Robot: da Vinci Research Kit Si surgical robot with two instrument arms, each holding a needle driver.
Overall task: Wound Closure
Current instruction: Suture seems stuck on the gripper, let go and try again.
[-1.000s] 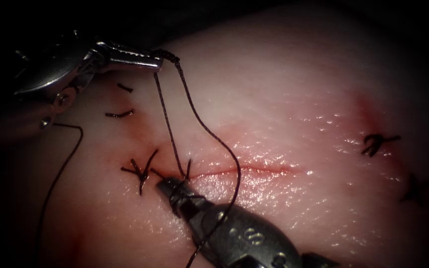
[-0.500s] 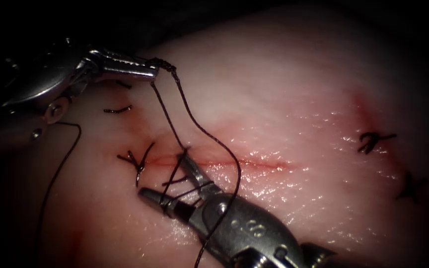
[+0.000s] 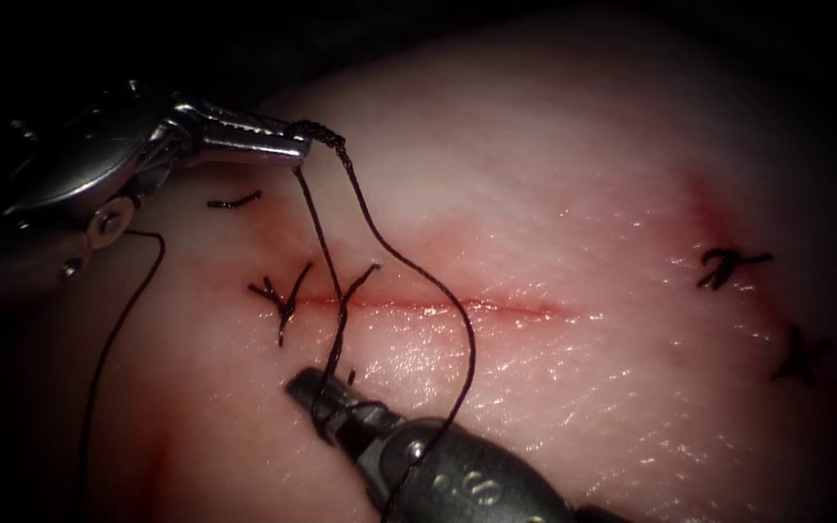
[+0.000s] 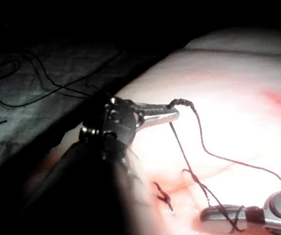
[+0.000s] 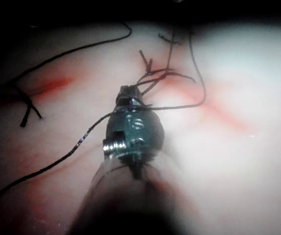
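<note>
- Dark thread [image 3: 370, 218] runs from the left gripper [image 3: 297, 145] down to the cut [image 3: 438, 307] in the tissue [image 3: 583, 194]; the left gripper's jaws are pressed together on a bunched length of that thread, above and to the left of the cut.
- Two strands leave this grasp: one drops almost straight to the stitch point at the cut's left end, the other bows to the right, crosses the cut and passes over the right gripper's body.
- Right gripper lies just below the cut's left end; its jaws are together with thread wrapped around them. In the right wrist view the right gripper [image 5: 128, 93] shows thread looped across its tip.
- Finished knot [image 3: 281, 295] sits just left of the cut's left end. Two further knots [image 3: 728, 266] lie well apart, to the right of the cut.
- A short cut end of thread [image 3: 234, 201] lies on the tissue below the left gripper.
- Red fluid [image 3: 409, 306] lines the cut.
- No view lets the needle be located.
- In the left wrist view the left gripper [image 4: 172, 113] clamps the thread [image 4: 214, 154].
</note>
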